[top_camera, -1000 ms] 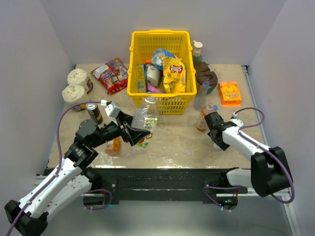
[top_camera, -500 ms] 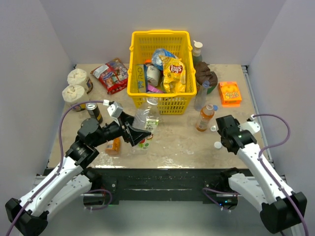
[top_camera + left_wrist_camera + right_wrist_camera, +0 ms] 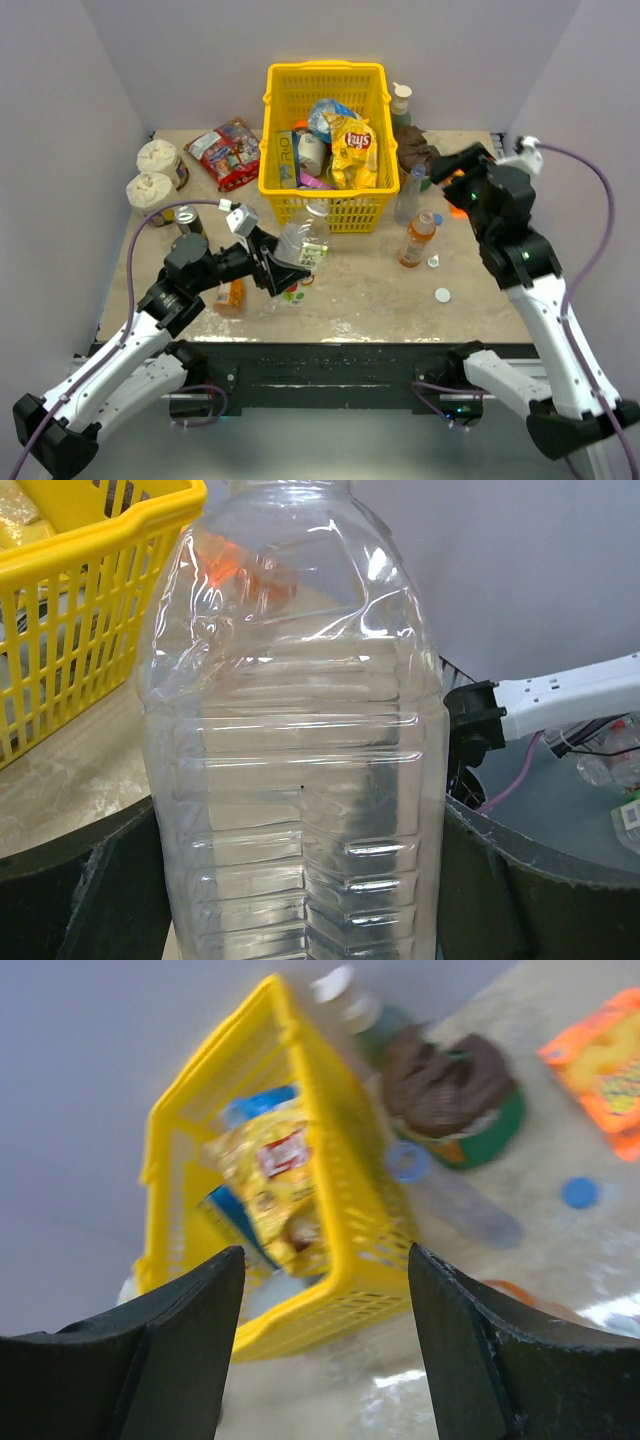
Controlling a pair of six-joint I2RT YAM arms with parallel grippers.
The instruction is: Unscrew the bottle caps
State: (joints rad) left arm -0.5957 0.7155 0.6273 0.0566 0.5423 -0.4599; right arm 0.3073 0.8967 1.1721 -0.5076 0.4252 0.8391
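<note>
My left gripper (image 3: pixel 283 266) is shut on a big clear bottle (image 3: pixel 297 244), held tilted in front of the basket. The bottle fills the left wrist view (image 3: pixel 295 750) between my fingers, its top cut off. My right gripper (image 3: pixel 452 166) is open, empty and raised high at the back right; its wrist view (image 3: pixel 325 1340) shows this too. Below it stand a slim clear bottle (image 3: pixel 409 198) with a blue cap (image 3: pixel 407 1160) and an amber bottle (image 3: pixel 414 243). A small orange juice bottle (image 3: pixel 231 296) lies by my left arm. Loose white caps (image 3: pixel 442 295) and a blue cap (image 3: pixel 580 1192) lie on the table.
A yellow basket (image 3: pixel 325 68) of snacks stands at the back middle. Two white tubs (image 3: pixel 152 172) and a dark can (image 3: pixel 190 226) are at the left. A green bowl with brown cloth (image 3: pixel 420 152) and an orange box (image 3: pixel 467 190) are at the back right.
My right arm has risen from the front right of the table and swung back above the slim bottle, leaving a white cap on the table. My left gripper and its bottle have shifted slightly right.
</note>
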